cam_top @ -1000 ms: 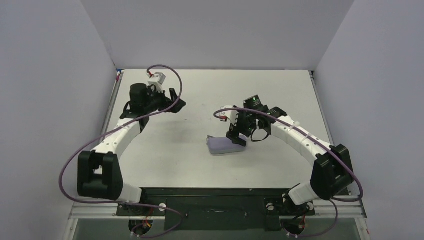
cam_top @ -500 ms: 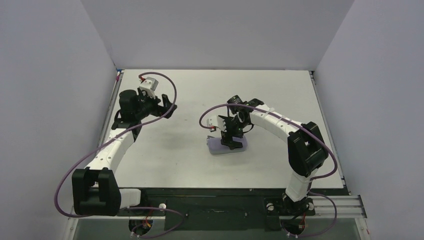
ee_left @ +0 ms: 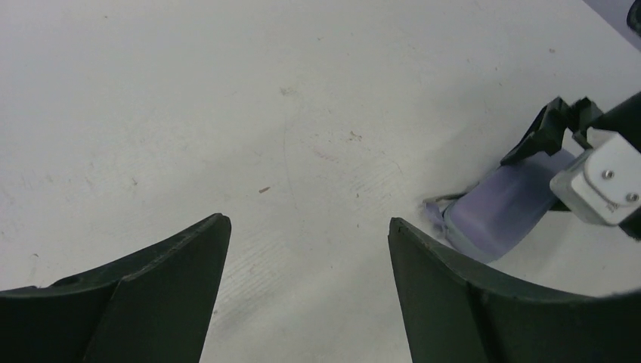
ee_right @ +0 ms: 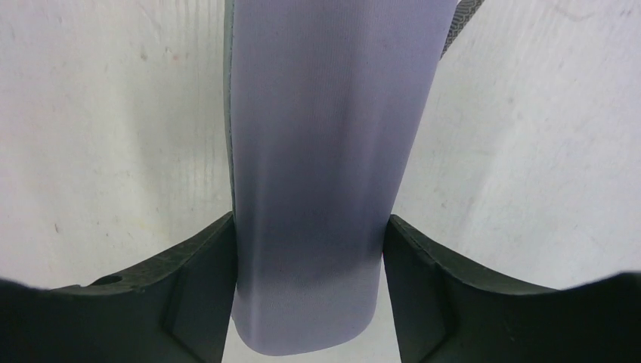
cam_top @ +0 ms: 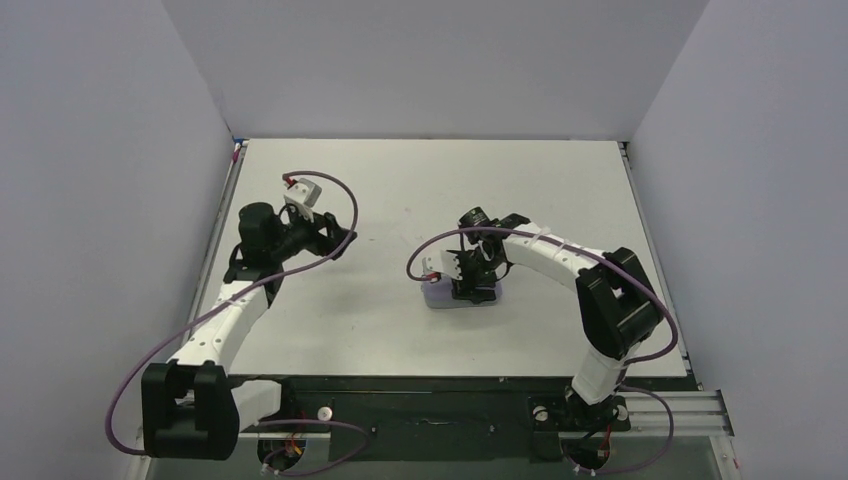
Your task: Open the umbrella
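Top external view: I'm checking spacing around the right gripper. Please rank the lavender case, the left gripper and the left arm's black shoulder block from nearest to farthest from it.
From the right gripper:
1. lavender case, directly beneath it, between its fingers.
2. left gripper, off to the left and slightly farther back.
3. left arm's black shoulder block, at the near-left corner, clearly farthest.

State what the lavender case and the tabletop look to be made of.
Lavender case: probably a stiff shell under matte woven fabric. A fine weave shows, with no folds and a darker seam down one edge.
Table: hard, matte white board, likely laminate or painted. Faint scratches and small specks mark it.
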Available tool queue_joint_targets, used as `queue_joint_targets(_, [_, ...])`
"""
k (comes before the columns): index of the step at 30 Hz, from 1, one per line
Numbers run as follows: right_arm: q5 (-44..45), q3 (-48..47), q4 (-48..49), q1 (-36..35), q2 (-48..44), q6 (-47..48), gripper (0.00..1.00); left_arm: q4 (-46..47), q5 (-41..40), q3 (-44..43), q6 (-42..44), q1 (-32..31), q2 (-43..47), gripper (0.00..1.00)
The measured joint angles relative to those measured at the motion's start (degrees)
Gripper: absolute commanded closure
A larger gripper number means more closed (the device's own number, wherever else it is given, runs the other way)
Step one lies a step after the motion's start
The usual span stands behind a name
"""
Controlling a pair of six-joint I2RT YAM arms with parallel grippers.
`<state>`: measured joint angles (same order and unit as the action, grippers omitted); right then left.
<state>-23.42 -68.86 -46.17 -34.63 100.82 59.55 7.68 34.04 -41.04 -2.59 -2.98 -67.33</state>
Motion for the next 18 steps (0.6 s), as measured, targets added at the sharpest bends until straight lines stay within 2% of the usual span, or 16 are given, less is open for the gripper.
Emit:
queue_joint_targets(5, [1.07, 5.70, 0.94, 3.72, -4.79, 3.69, 0.52, 1.18, 1.70, 6.38, 2.82, -4.50, 4.28, 0.37])
queue_joint_targets(10, [1.20, 12.02, 0.98, 9.55, -10.29, 11.41, 0.54, 4.59, 4.00, 13.46, 7.87, -16.13, 7.69, 0.42])
queue_joint_targets(15, [1.38, 16.09, 2.40, 10.14, -13.90, 17.75, 0.58, 11.04, 4.37, 17.97, 12.39, -26.03, 5.33, 0.49])
queue_joint_targets(18, [1.51, 17.00, 3.02, 9.79, -14.69, 19.96, 0.59, 16.37, 3.98, 19.67, 14.53, -32.70, 0.15, 0.52])
